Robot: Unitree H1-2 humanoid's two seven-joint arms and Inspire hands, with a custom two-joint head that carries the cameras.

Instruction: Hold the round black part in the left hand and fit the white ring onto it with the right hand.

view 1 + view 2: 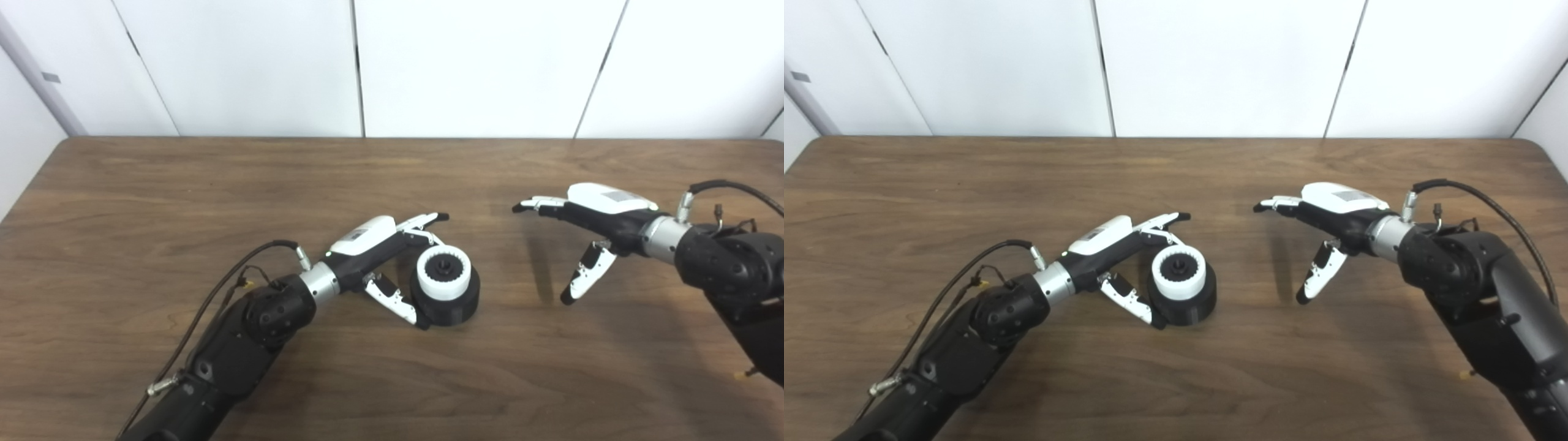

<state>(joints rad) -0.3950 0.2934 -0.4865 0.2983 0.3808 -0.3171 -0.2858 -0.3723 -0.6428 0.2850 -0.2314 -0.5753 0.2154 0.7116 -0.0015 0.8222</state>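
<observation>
The round black part (pixel 456 309) stands on the wooden table (pixel 392 177), just right of centre. The white toothed ring (pixel 425 275) sits on top of it, around a black hub. My left hand (pixel 373 248) lies beside the part on its left with its fingers apart. Its long fingers (pixel 425 220) reach straight past the far side of the ring, and the thumb (pixel 395 300) touches the part's lower left edge. My right hand (pixel 597 214) hovers open and empty to the right, well clear of the part, with its thumb pointing down.
White wall panels (pixel 478 61) stand behind the table's far edge. Cables run along both forearms. Bare table top lies between the two hands.
</observation>
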